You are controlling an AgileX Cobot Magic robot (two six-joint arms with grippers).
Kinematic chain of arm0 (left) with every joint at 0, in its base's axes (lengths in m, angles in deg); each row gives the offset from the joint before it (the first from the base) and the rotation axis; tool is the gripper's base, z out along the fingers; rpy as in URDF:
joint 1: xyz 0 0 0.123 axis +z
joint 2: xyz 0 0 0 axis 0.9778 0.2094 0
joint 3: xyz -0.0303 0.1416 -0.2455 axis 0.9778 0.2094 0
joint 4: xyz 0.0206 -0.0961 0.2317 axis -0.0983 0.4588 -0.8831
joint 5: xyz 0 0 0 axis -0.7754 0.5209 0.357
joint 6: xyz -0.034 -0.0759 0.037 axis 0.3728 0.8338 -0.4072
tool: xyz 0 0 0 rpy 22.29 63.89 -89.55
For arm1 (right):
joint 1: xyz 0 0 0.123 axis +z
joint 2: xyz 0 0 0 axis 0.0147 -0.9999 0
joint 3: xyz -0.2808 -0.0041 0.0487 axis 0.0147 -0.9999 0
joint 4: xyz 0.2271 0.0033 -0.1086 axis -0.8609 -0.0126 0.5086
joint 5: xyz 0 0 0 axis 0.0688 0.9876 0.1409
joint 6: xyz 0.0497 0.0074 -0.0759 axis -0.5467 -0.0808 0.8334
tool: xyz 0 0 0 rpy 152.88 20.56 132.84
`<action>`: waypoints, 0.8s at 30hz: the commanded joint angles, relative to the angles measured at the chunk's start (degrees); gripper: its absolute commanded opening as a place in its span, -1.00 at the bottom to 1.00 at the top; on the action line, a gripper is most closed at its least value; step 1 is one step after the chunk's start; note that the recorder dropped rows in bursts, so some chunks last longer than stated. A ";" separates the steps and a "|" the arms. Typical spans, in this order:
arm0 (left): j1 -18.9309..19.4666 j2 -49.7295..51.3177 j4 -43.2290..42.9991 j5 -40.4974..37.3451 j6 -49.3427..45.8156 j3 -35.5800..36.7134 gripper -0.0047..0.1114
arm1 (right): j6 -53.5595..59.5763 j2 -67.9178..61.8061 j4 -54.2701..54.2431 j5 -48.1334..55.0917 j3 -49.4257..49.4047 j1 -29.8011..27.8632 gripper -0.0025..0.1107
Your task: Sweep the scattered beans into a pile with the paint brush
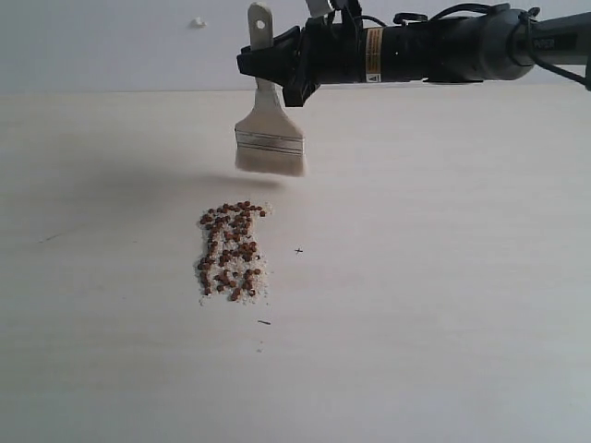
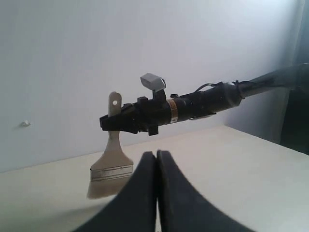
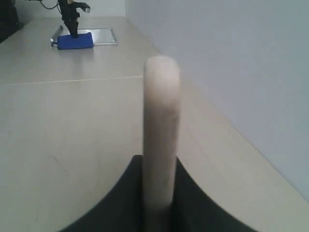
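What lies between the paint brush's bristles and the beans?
Only bare table separates the paint brush from the beans, as the exterior view shows.

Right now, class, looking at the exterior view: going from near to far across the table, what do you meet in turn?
pile of tiny reddish-brown beans → wide flat paint brush with cream wooden handle → pale back wall

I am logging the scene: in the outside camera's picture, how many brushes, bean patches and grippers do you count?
Wide flat cream wooden paint brush: 1
Patch of small reddish-brown beans: 1
Black gripper: 1
Total: 3
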 commanded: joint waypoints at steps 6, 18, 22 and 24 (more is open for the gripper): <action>-0.15 -0.38 0.34 0.12 0.14 0.22 -0.92 | -1.37 -2.51 0.56 -1.28 1.16 -0.08 -0.96; -0.15 -0.38 0.34 0.12 0.14 0.22 -0.92 | -5.24 -4.03 2.57 -9.89 1.16 0.19 -0.96; -0.15 -0.38 0.34 0.12 0.14 0.22 -0.92 | -8.48 -4.03 5.94 -9.89 1.16 0.19 -0.96; -0.15 -0.38 0.34 0.12 0.14 0.22 -0.92 | -9.62 -4.03 7.41 -9.89 1.16 0.19 -0.96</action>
